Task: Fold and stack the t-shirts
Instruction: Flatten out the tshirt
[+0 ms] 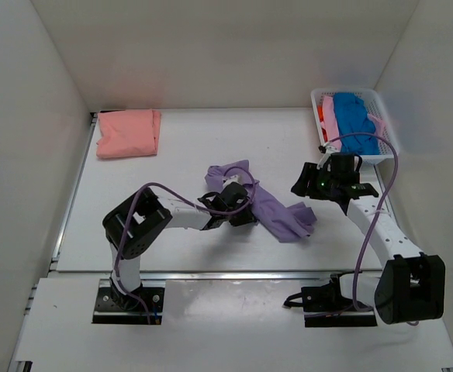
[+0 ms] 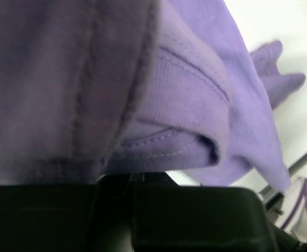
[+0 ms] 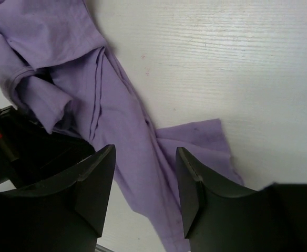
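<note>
The lavender-purple t-shirt (image 1: 271, 208) lies crumpled in a long bunch at the middle of the table. My left gripper (image 1: 238, 208) sits on its left part. In the left wrist view the purple cloth (image 2: 185, 94) fills the frame and runs in where the black fingers (image 2: 195, 210) meet, so the gripper (image 2: 135, 176) looks shut on it. My right gripper (image 1: 302, 180) hovers open and empty just right of the shirt. In the right wrist view its fingertips (image 3: 145, 155) straddle a strip of the shirt (image 3: 122, 121) from above.
A folded salmon-pink t-shirt (image 1: 128, 133) lies at the back left. A white lattice basket (image 1: 382, 101) at the back right holds a blue t-shirt (image 1: 354, 120), a pink one (image 1: 329, 116) and an orange one (image 1: 319, 115). Walls enclose the table on three sides.
</note>
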`<state>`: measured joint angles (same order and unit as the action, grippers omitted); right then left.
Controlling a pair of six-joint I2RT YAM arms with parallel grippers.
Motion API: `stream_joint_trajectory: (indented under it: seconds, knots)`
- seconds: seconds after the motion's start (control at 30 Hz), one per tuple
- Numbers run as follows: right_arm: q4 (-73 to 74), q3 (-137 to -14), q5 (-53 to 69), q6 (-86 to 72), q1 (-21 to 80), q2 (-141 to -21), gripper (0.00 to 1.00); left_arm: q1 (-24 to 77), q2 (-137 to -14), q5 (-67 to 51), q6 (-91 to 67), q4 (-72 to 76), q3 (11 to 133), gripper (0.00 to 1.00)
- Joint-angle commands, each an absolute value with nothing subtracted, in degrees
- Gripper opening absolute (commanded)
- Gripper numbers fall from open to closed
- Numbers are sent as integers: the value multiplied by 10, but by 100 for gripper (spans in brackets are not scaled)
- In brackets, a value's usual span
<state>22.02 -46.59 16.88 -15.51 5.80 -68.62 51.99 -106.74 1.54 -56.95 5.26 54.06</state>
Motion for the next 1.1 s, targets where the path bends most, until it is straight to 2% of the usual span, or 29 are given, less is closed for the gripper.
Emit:
stream_joint_trajectory:
  seconds: [0.0,0.13,0.27,0.33,0.43,0.53,0.73,0.87,1.07]
  knots:
    - [187,-447,188,-173,55,-651,47,520,-1111,2,-563,21,526,0]
    - [193,-428,186,-188,76,-626,47,485,-1051,-12,-528,4,492,0]
    - [210,-416,176,-184,87,-619,47,393,-824,-4,-472,-105,444,0]
    - [209,-404,186,-186,79,-605,47,315,-671,-7,-446,-163,465,0]
    - [200,-396,195,-202,93,-607,48,205,-547,-47,-421,-230,510,0]
    - [196,-399,180,-215,135,-628,47,123,-506,-92,-385,-285,533,0]
    - [198,-389,152,-227,197,-652,47,131,-463,-95,-394,-268,444,0]
    - [213,-367,134,-214,184,-634,47,124,-453,-94,-395,-268,433,0]
    - [208,-358,115,-185,111,-638,48,124,-451,-94,-389,-274,438,0]
